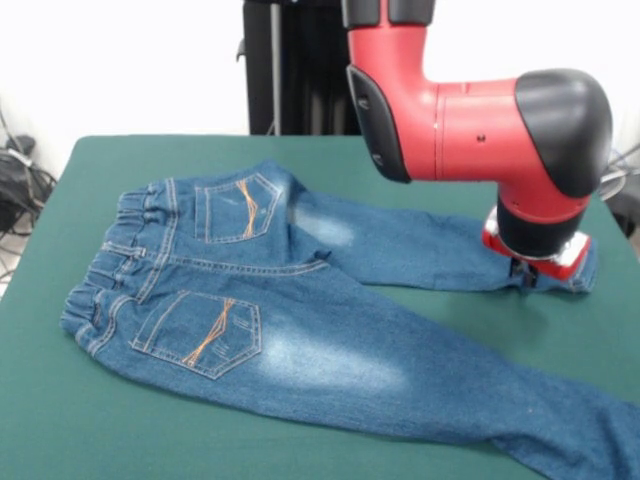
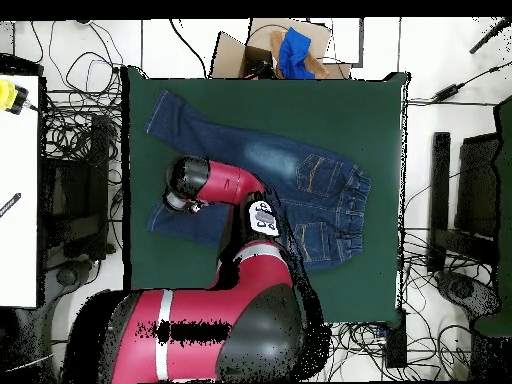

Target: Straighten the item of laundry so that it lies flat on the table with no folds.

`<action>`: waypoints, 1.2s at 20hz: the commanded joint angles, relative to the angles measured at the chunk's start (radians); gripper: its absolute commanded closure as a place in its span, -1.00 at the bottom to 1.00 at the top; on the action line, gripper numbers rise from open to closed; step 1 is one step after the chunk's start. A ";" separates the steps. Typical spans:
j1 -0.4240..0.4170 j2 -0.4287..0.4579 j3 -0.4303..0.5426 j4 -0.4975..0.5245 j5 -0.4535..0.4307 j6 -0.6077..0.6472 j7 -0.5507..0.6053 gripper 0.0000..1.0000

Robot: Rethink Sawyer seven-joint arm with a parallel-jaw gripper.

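The item of laundry (image 1: 300, 340), a small pair of blue jeans with orange-stitched back pockets, lies back side up on the green table (image 1: 90, 430). Its gathered waistband is at the left in the front view, and its two legs spread apart to the right. The near leg runs off past the lower right corner. My gripper (image 1: 528, 270) is down at the hem of the far leg, mostly hidden under the red and black wrist. In the overhead view the jeans (image 2: 300, 175) lie mid-table (image 2: 375, 110), and the arm's wrist (image 2: 186, 184) covers the gripper over the lower leg's end.
A cardboard box (image 2: 262, 52) holding something blue sits just past the table's top edge in the overhead view. Cables and dark equipment (image 2: 455, 200) ring the table. A white surface (image 2: 18, 190) lies off the left side.
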 commanded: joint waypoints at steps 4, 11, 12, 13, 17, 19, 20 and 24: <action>0.011 0.180 -0.003 0.001 -0.081 -0.237 0.076 -1.00; 0.012 0.165 0.026 0.025 -0.048 -0.240 0.099 -1.00; 0.014 0.158 0.036 0.036 -0.036 -0.239 0.109 -1.00; 0.016 0.152 0.045 0.047 -0.024 -0.238 0.119 -1.00; 0.029 0.111 0.109 0.162 0.021 -0.329 0.182 -1.00; 0.050 0.107 0.106 0.175 0.030 -0.343 0.208 -1.00; 0.053 0.107 0.107 0.180 0.032 -0.343 0.207 -1.00; 0.072 0.113 0.092 0.177 0.028 -0.353 0.201 -1.00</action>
